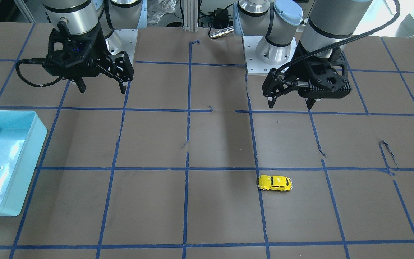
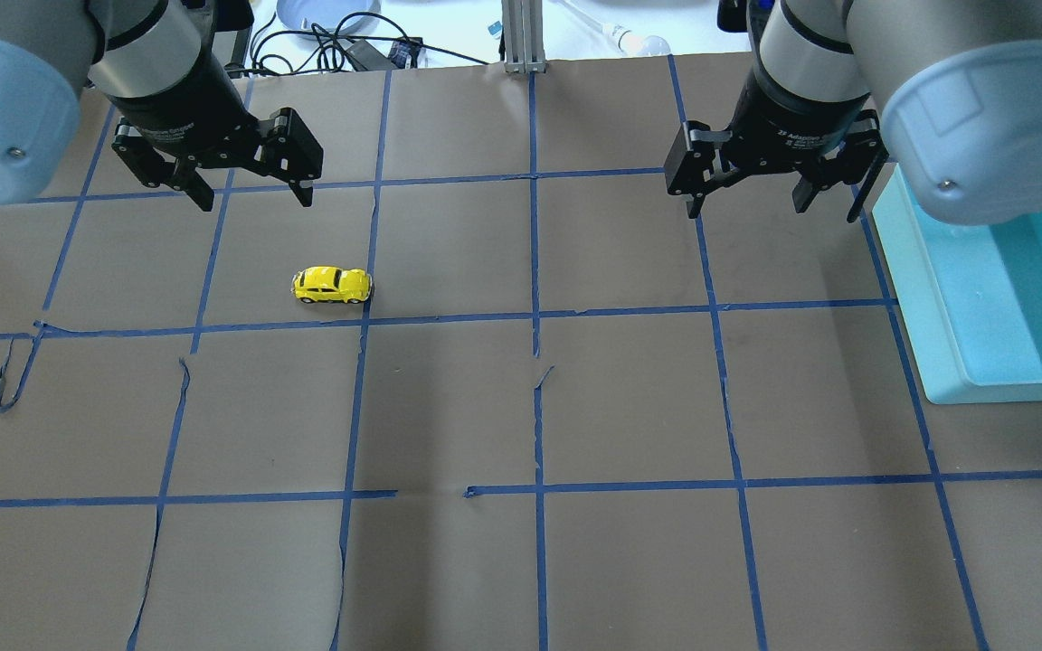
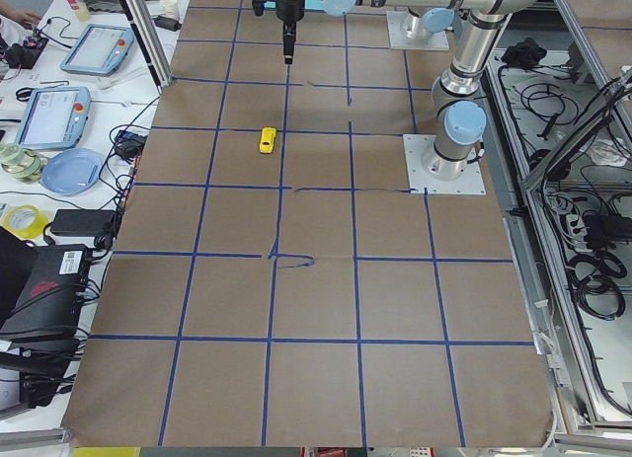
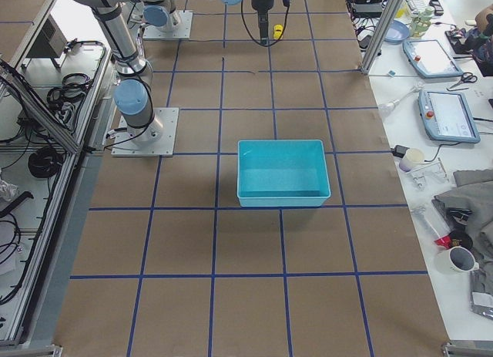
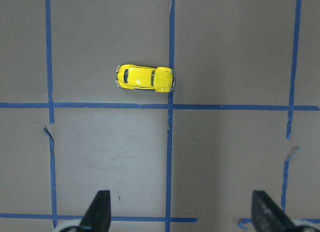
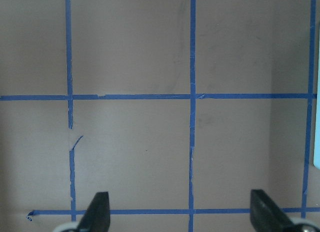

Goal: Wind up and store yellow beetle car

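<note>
nothing started yet, i judge. yellow beetle car [image 2: 332, 285] sits untouched on the table [image 2: 629, 407], near my left gripper [image 2: 255, 201]. left gripper and right gripper [image 1: 102, 90] both hover, fingers spread, empty. winding and storing in the teal bin [image 2: 982, 391] remain.

Robotics lab, no question: one big table [image 3: 316, 309] papered in brown and ruled into squares with blue tape [image 2: 540, 561]; two industrial arms [image 3: 462, 121] bolted to white base plates [image 3: 420, 186] along one long edge of the table; aluminium posts [image 3: 138, 33] rising at the table's opposite edge; just past that edge a white bench [image 4: 471, 150] carrying teach pendants [image 3: 51, 116], a roll of yellow tape [image 3: 22, 221], a black power brick [image 3: 81, 227] and a mug [image 4: 454, 259]; behind the table on the arms' side, framing hung with loops of black cable [image 3: 583, 131]
</note>
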Robot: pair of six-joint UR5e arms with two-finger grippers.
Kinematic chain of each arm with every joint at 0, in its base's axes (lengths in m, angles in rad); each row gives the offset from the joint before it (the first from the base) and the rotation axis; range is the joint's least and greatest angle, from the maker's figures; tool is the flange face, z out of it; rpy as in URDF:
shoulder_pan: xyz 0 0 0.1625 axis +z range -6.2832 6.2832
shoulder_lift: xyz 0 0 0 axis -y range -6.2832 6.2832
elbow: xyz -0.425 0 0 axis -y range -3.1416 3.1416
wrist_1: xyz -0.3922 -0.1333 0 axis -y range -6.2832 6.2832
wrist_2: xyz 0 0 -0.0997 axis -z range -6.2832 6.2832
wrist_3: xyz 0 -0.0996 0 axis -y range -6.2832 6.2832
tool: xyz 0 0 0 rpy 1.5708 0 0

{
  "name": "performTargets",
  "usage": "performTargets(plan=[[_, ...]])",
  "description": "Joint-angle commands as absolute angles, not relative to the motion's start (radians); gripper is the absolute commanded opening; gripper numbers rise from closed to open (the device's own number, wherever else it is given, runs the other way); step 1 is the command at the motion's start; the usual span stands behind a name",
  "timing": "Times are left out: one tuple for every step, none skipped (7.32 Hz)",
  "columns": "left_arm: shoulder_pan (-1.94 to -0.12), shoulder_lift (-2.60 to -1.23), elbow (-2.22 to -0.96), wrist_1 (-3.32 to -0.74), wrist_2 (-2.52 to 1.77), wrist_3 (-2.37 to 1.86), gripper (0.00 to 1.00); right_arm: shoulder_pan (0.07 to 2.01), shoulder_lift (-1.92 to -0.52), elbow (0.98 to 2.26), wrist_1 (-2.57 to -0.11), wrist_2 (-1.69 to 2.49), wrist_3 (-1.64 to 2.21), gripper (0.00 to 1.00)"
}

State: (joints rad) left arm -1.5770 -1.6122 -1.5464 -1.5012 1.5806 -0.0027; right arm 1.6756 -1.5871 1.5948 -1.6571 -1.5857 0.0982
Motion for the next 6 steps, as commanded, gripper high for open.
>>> performTargets(plan=[[-1.575,-1.637,-1.545,-1.496,1.578,0.070,0.99,1.675,-1.586,1.595,-1.658,-1.585,0.097,1.00],[-1.575,-1.653,-1.545,-1.473,1.585,0.140,1.00,1.674,-1.586,1.595,-1.658,-1.586,0.097,1.00],[-1.574,-1.667,-1.545,-1.467,1.589,0.222,0.99,1.674,-1.586,1.595,-1.660,-1.585,0.098,1.00],[-1.572,-1.693,-1.551,-1.448,1.591,0.336,0.98,1.674,-1.586,1.594,-1.663,-1.585,0.101,1.00],[-1.563,-1.731,-1.555,-1.433,1.594,0.433,0.98,1.674,-1.586,1.594,-1.663,-1.585,0.103,1.00],[-1.556,-1.770,-1.565,-1.398,1.609,0.554,0.98,1.674,-1.586,1.594,-1.663,-1.585,0.103,1.00]])
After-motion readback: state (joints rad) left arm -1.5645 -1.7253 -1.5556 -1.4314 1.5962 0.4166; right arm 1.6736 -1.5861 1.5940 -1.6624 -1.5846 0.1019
